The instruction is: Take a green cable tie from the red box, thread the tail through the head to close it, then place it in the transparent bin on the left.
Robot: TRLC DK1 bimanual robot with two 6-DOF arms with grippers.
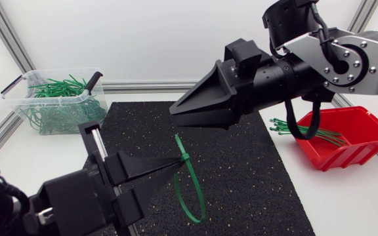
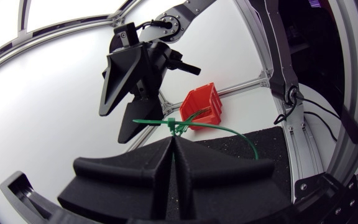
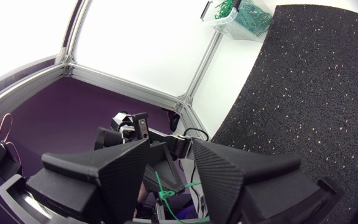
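Observation:
My left gripper (image 1: 174,165) is shut on a green cable tie (image 1: 190,190) near its head, above the black mat. The tie (image 2: 178,126) hangs as a loop, with its tail sticking out past the head. Higher up, my right gripper (image 1: 174,115) stands open and apart from the tie, its fingers holding nothing. The left wrist view has that right gripper (image 2: 112,127) just beyond the tie's tail. Through the gap of the right gripper (image 3: 171,143), the tie (image 3: 162,194) shows below. The red box (image 1: 350,141) holds more green ties (image 1: 304,128). At the left rear is the transparent bin (image 1: 20,98).
The black mat (image 1: 241,177) covers the middle of the table. Several closed green ties lie in the transparent bin (image 3: 238,14). The red box (image 2: 202,106) sits beside the mat's right edge. An aluminium frame rail (image 1: 143,86) runs along the table's far edge.

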